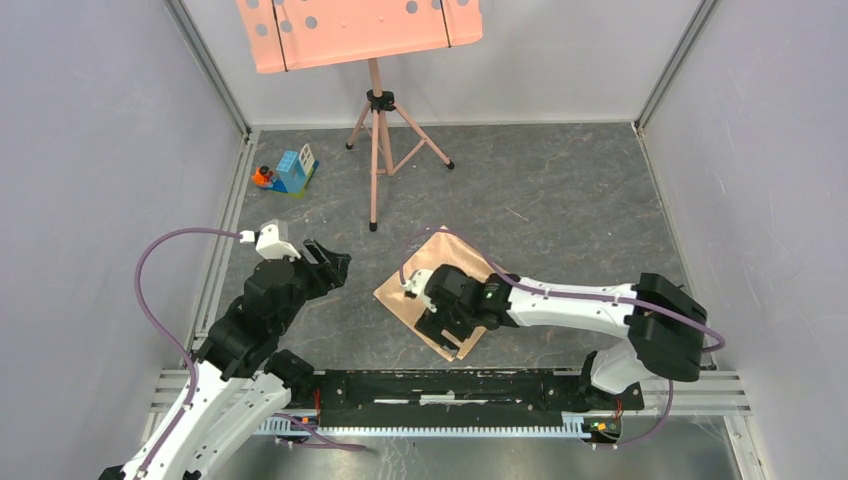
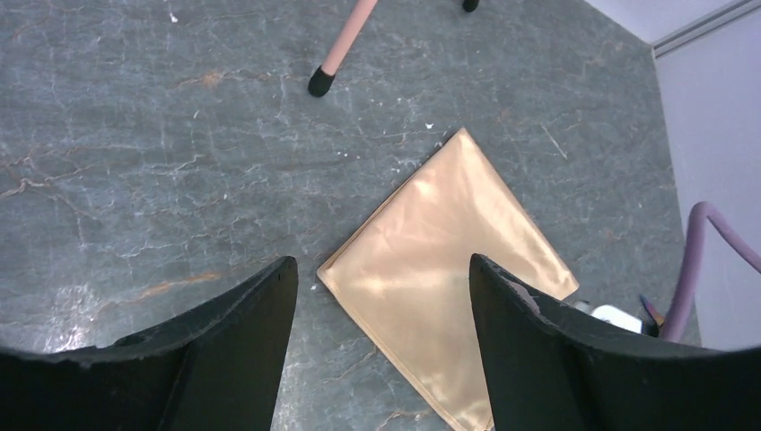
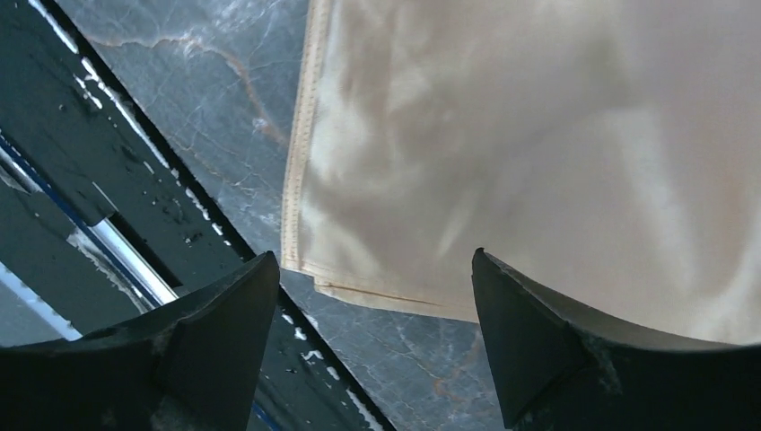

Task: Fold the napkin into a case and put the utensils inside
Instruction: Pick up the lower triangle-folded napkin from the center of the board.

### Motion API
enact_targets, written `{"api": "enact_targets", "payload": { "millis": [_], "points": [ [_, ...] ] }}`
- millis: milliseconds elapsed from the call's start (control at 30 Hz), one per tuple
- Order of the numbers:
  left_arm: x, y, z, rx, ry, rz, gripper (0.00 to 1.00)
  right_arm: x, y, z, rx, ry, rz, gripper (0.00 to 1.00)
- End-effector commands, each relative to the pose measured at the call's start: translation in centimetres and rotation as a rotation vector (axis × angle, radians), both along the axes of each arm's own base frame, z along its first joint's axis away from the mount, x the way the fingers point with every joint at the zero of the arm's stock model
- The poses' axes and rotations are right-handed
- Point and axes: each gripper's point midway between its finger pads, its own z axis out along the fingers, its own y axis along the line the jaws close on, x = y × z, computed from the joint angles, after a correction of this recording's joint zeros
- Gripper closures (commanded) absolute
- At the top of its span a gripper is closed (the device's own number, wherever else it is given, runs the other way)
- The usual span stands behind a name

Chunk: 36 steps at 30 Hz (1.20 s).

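Note:
The napkin (image 1: 440,255) lies flat on the grey table as a folded peach-orange oblong, set diagonally. In the right wrist view the napkin (image 2: 440,260) looks smooth with a hemmed left edge. My left gripper (image 1: 335,262) hovers just left of it, open (image 2: 381,260), nothing between its fingers. My right gripper (image 1: 447,335) hangs over the napkin's near corner, jaws wide apart (image 3: 373,255) and empty, with the napkin's hemmed corner (image 3: 502,135) just below them. The case and the utensils are out of view.
A music stand with a salmon-pink perforated tray (image 1: 360,30) stands on a tripod (image 1: 378,150) behind the napkin; one tripod foot (image 2: 319,83) is close to it. Toy blocks (image 1: 290,172) sit at the back left. A black rail (image 1: 450,385) runs along the near edge.

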Motion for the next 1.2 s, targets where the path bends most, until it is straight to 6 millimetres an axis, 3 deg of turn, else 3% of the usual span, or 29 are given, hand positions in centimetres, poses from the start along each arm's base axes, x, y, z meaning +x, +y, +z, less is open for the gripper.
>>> {"api": "enact_targets", "payload": {
  "millis": [0,300,467,633,767,933,1100,1167],
  "points": [
    [-0.3,0.8,-0.6,-0.01,0.032,0.05,0.23,-1.0,1.8,0.2,-0.007,0.018,0.019,0.16],
    [-0.6,0.5,-0.9,-0.026,0.038,0.034,0.23,-2.0,2.1,-1.6,-0.055,0.034,0.026,0.29],
    [-0.5,0.4,-0.9,-0.021,0.04,0.029,0.23,-2.1,2.1,-2.5,-0.092,0.018,0.017,0.31],
    [-0.4,0.2,-1.0,-0.018,0.046,0.024,0.23,-1.5,0.9,-4.2,-0.139,-0.03,-0.017,0.35],
    [-0.4,0.2,-0.9,-0.023,0.043,0.024,0.23,-1.0,-1.0,-6.5,-0.185,-0.075,-0.051,0.49],
    [-0.6,0.2,-0.7,-0.026,0.044,0.019,0.23,-1.6,-2.4,-9.2,-0.201,-0.06,-0.048,0.7],
    [-0.6,-0.2,-1.2,-0.033,0.07,0.008,0.23,-1.0,-1.5,-7.8,-0.143,-0.099,-0.03,0.97],
    [-0.6,-0.7,-2.0,-0.043,0.096,-0.006,0.23,-0.5,-0.7,-6.5,-0.093,-0.111,-0.03,1.0]
  ]
}}
